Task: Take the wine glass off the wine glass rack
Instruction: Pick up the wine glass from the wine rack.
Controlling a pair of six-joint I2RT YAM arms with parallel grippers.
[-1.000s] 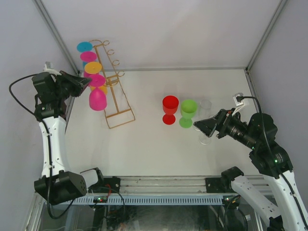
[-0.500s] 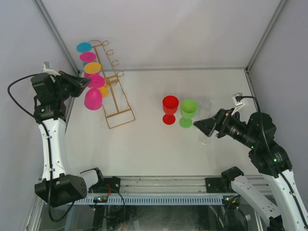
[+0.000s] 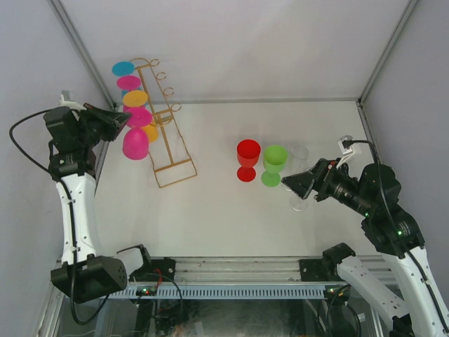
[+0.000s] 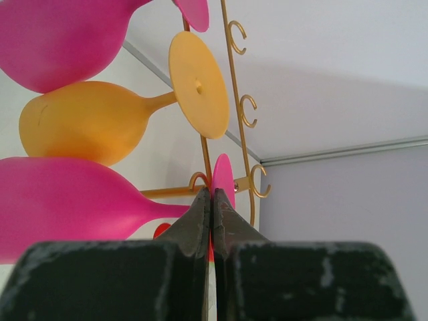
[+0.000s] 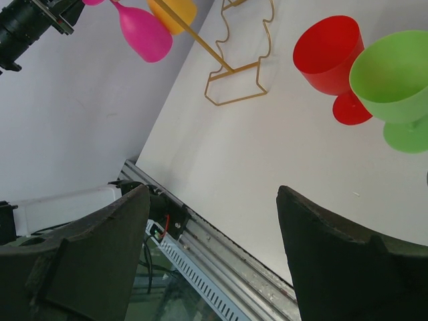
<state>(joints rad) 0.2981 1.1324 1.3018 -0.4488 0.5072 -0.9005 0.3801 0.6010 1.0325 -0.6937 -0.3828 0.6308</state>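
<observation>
where the white table point(image 3: 210, 210) meets the left wall, the following is listed.

item 1: gold wire wine glass rack point(image 3: 167, 133), tall and thin, rectangular base frame on the table, leaning away toward the back wall, curled hooks along both sides.

item 2: magenta plastic wine glass point(image 3: 135, 144), lowest of the row on the rack's left side, bowl hanging out to the left, round foot close against the rack wire. whether the foot sits in a hook cannot be told.

item 3: left gripper point(image 4: 211, 200), raised beside the rack, jaws drawn together on the rim of item 2's foot.

item 4: orange plastic wine glass point(image 4: 87, 120), hung on the rack directly above item 2; a second magenta glass point(image 4: 60, 37) above that; a cyan foot disc point(image 3: 123, 68) topmost.

item 5: red plastic goblet point(image 3: 248, 156) and green plastic goblet point(image 3: 274, 161), upright, side by side mid-table, well apart from the rack.

item 6: clear glass point(image 3: 299, 156), upright, just right of the green goblet.

item 7: right gripper point(image 3: 287, 181), near the clear glass, jaws wide apart, holding nothing.
</observation>
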